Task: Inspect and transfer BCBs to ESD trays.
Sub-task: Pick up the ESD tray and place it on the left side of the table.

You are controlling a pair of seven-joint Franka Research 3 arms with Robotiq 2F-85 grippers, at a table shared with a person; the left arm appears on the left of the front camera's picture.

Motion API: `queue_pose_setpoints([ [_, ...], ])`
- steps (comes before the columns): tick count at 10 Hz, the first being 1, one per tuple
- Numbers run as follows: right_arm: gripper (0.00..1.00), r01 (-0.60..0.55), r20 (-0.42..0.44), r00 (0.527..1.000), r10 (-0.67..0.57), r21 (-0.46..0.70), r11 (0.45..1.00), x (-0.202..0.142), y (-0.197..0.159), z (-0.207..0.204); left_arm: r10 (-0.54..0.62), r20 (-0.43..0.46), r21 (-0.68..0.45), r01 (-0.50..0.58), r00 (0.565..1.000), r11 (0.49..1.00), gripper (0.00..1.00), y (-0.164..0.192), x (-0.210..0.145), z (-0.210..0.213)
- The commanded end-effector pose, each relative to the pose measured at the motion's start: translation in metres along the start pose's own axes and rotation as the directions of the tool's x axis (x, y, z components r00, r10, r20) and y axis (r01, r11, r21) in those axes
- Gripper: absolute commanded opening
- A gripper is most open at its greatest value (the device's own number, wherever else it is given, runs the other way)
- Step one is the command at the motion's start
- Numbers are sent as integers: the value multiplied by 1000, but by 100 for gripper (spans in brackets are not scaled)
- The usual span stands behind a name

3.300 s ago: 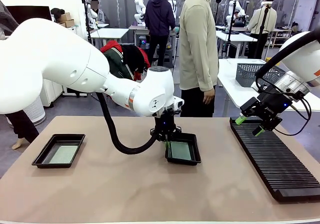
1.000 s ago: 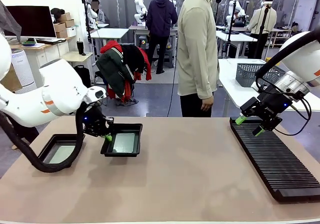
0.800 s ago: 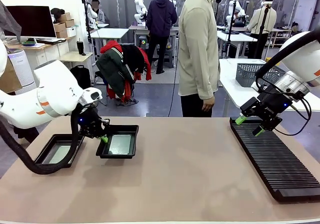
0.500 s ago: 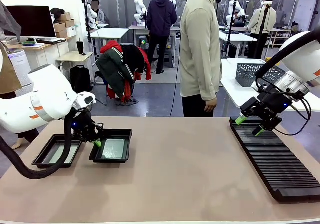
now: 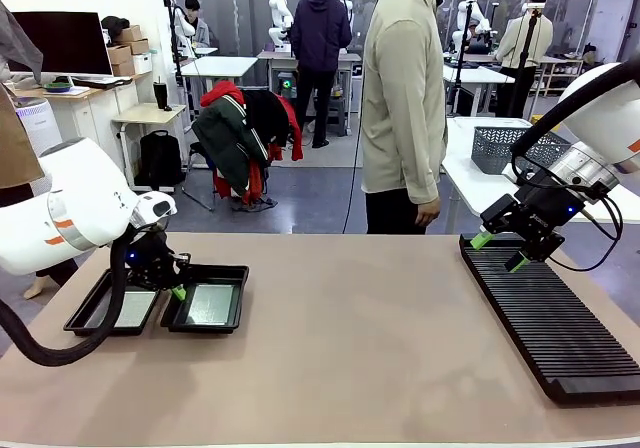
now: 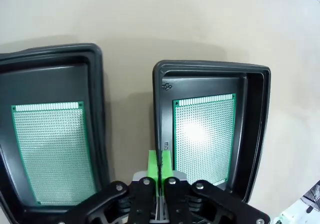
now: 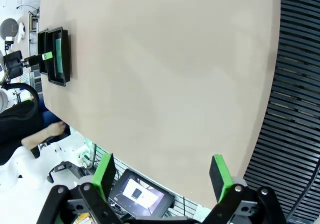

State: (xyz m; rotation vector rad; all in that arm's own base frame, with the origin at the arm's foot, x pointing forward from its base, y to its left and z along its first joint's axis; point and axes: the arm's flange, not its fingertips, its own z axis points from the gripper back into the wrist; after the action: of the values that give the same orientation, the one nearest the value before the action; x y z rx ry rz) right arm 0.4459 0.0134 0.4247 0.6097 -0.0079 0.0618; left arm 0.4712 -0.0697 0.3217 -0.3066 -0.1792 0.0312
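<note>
A tan table (image 5: 360, 348) spans the front view, with a person (image 5: 402, 98) in a beige shirt standing at its far side. A long black ribbed rack (image 5: 545, 313) lies along the table's right side. At the table's left, two shallow black trays sit side by side, close together but with a narrow strip of table showing between them in the left wrist view. The left tray (image 5: 88, 313) holds a green circuit board (image 6: 52, 149) flat on its floor. The right tray (image 5: 222, 320) holds a second green board (image 6: 206, 134), also lying flat inside.

The left gripper (image 6: 160, 166) has its green pads pressed together on the left wall of the right tray, pinching that rim between them. Its white arm (image 5: 60, 218) curves in from the left edge.

The right gripper (image 5: 497, 250) hangs above the far end of the rack, tilted, its two green-tipped fingers (image 7: 221, 176) standing wide apart with nothing between them.
</note>
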Motion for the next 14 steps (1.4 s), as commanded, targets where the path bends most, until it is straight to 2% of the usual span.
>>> queue_pose_setpoints([
  [1, 100, 17, 10, 1000, -17, -1, 1000, 1, 1, -1, -16, 17, 11, 16, 1000, 1000, 3, 11, -2, -3],
  [6, 100, 17, 10, 1000, -17, -1, 1000, 1, 1, -1, -23, 39, 32, 22, 999, 999, 3, 15, -1, -14],
  [7, 100, 17, 10, 1000, -17, -1, 1000, 1, 1, -1, -50, 34, 28, 49, 998, 998, 3, 13, -1, -16],
  [8, 100, 17, 10, 1000, -17, -1, 1000, 1, 1, -1, 7, 19, 20, -8, 1000, 1000, 3, 10, 2, -9],
  [14, 100, 17, 10, 1000, -17, -1, 1000, 1, 1, -1, 7, 19, 20, -8, 1000, 1000, 3, 10, 2, -9],
])
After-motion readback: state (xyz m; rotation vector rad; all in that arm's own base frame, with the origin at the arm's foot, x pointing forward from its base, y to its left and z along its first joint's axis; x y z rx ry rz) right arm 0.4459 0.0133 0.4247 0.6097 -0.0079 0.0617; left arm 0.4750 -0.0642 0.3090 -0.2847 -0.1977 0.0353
